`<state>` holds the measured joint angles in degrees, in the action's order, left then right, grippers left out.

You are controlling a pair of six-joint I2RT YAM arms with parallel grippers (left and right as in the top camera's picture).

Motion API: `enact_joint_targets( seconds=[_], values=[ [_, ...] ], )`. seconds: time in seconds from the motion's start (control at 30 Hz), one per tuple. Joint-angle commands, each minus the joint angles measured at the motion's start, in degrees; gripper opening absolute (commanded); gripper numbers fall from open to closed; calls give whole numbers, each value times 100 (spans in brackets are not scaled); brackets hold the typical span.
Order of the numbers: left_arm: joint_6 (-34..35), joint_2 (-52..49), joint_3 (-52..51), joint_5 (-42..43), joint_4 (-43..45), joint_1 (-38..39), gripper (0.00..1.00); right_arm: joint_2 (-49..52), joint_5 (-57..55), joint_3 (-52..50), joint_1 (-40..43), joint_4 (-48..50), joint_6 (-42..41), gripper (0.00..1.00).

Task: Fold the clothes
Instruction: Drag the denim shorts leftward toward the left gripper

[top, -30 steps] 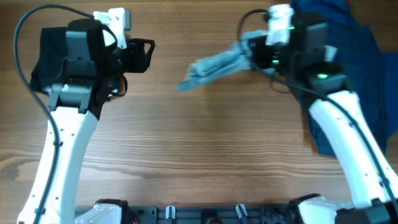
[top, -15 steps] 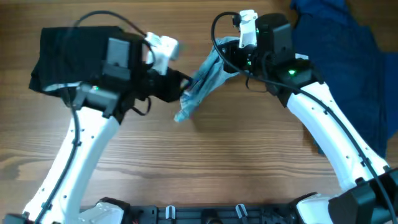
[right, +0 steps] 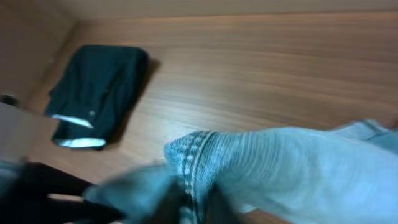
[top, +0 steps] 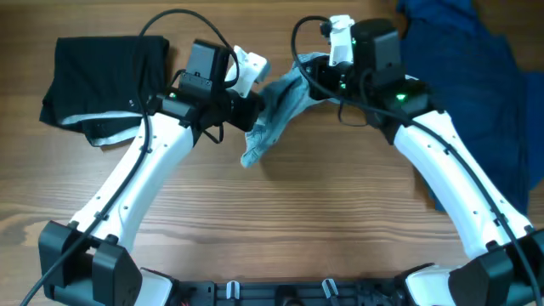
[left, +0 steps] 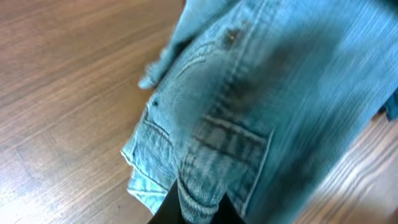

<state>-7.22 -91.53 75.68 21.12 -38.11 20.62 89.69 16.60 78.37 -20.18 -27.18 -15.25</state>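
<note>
Shorts: the pale denim shorts [top: 274, 115] hang bunched above the upper middle of the table [top: 297, 221], strung between the two arms, one end trailing towards the wood
Left side: the left gripper [top: 253, 109] has its jaws pressed together on a stitched edge beside a pocket (its wrist view shows cloth nipped right at the tips)
Right side: denim drapes over the right gripper [top: 313, 75]; its wrist view is blurred, but the jaws are almost shut
Other clothes: a black white-trimmed garment [top: 98, 76] lies folded far left, a dark blue garment [top: 484, 76] spread far right, both well apart from the shorts
Handling: probably soft but weighty, stiffer along waistband and seams, neither slippery nor fragile; likely to sag and twist where unsupported
Where to hold: waistband corners or a hem seam look best, thick edges giving a firm bite
</note>
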Motion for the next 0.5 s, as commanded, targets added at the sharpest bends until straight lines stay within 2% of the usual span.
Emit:
enact_joint_targets(
  seconds=[0.0, 0.07, 0.17, 0.27, 0.4, 0.47],
  values=[
    [391, -9, 42, -66, 160, -164, 4, -85, 302, 114, 682, -293, 24, 58],
    [636, -9, 42, -68, 369, -203, 4, -85, 487, 114, 881, -688, 26, 57],
    [833, -11, 42, -286, 699, -216, 4, -85, 420, 83, 654, -1580, -15, 62],
    [1226, -11, 42, -918, 782, -229, 4, -85, 42, -166, 251, -2092, -612, 64],
    [1668, -11, 42, -1126, 826, -481, 4, -101, 61, -503, -369, -2133, -1045, 64],
    [1947, -11, 42, -1123, 938, -647, 4, -101, -44, -658, -1027, -1823, -1482, 63]
  ],
)
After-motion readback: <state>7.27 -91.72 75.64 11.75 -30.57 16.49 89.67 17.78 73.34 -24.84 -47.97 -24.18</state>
